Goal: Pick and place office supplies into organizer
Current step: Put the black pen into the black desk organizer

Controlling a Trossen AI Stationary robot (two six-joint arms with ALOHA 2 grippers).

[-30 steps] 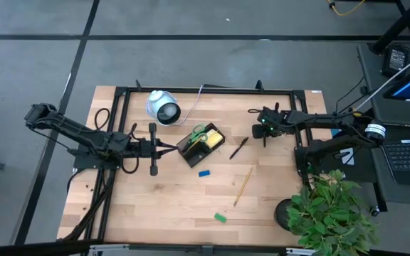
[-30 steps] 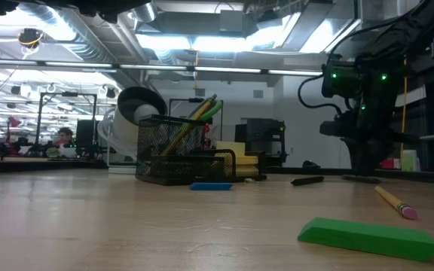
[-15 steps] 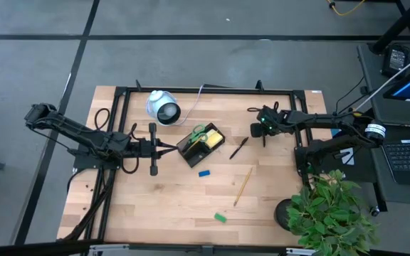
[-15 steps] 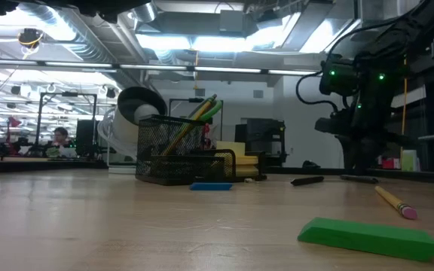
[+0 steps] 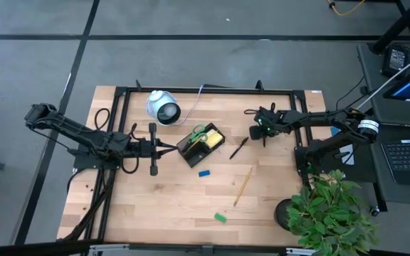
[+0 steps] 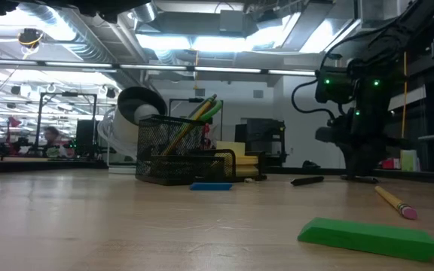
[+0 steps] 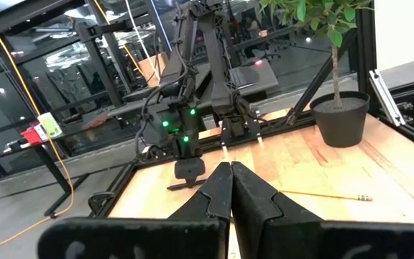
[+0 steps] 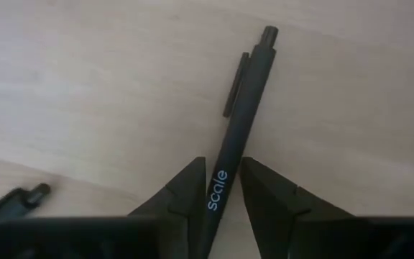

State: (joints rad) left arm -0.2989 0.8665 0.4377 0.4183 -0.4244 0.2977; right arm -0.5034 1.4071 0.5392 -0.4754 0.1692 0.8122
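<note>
The black mesh organizer [image 5: 193, 147] holds green-handled scissors [image 5: 199, 131], a yellow sticky-note pad [image 5: 213, 137] and a pencil [image 6: 196, 119]. On the table lie a black pen [image 5: 238, 148], a pencil [image 5: 243, 186], a blue block [image 5: 204, 173] and a green block [image 5: 221, 218]. My right gripper [image 5: 255, 131] is low over the table to the right of that pen, part open around a second black pen [image 8: 244, 101]. My left gripper [image 5: 166, 148] is shut and empty just left of the organizer; it also shows in the left wrist view [image 7: 230, 171]. My right gripper has the second black pen between its two fingers at the printed part of its barrel [image 8: 220, 180]. The pen runs out ahead of the fingers, along them, its clip end [image 8: 266, 36] farthest away. It rests on the table.
A white round device [image 5: 162, 108] with a cable stands at the back, left of the organizer. A potted plant [image 5: 329, 213] stands at the table's near right corner. A black frame [image 5: 205, 89] runs along the far edge. Bare wood lies near the front.
My right gripper has gone down a little toward the table. The loose things on the table have stayed where they were.
</note>
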